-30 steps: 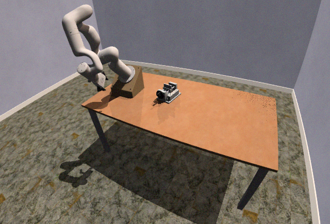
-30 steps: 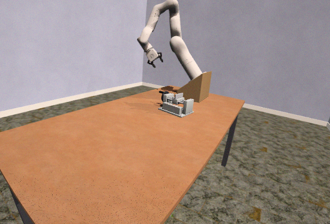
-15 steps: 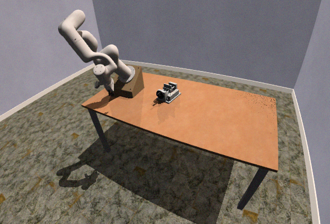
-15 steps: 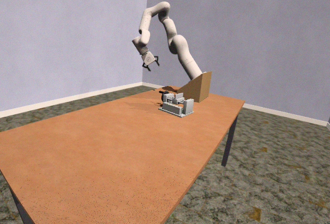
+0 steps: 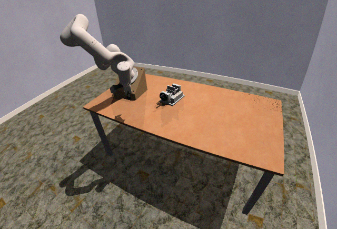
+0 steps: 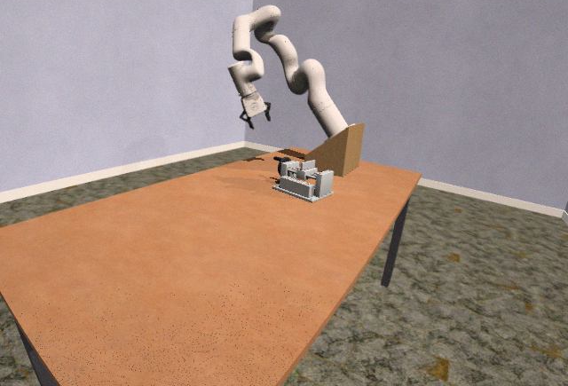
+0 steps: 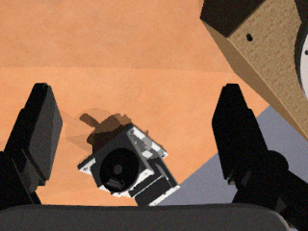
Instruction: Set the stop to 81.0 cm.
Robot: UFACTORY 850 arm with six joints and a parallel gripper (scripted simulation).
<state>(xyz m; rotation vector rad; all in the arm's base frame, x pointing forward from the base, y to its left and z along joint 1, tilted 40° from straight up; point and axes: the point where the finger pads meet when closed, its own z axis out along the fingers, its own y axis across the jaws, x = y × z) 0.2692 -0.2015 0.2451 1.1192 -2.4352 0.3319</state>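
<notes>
A small grey stop fixture [image 5: 174,93] [image 6: 305,178] [image 7: 144,176] stands on the orange table [image 5: 217,123] [image 6: 183,257] [image 7: 129,26]. Its black handwheel [image 5: 163,96] [image 6: 281,162] [image 7: 119,168] sits on the end facing the arm. My gripper [image 5: 121,93] [image 6: 258,120] [image 7: 137,102] is open and empty. It hangs well above the table near the end by the arm's base, apart from the handwheel, and looks down at it. The stop's reading is too small to tell.
A brown wedge-shaped mount [image 5: 140,85] [image 6: 342,150] [image 7: 264,45] carries the arm's base at the table's end, close beside the gripper. The tabletop lies under the gripper.
</notes>
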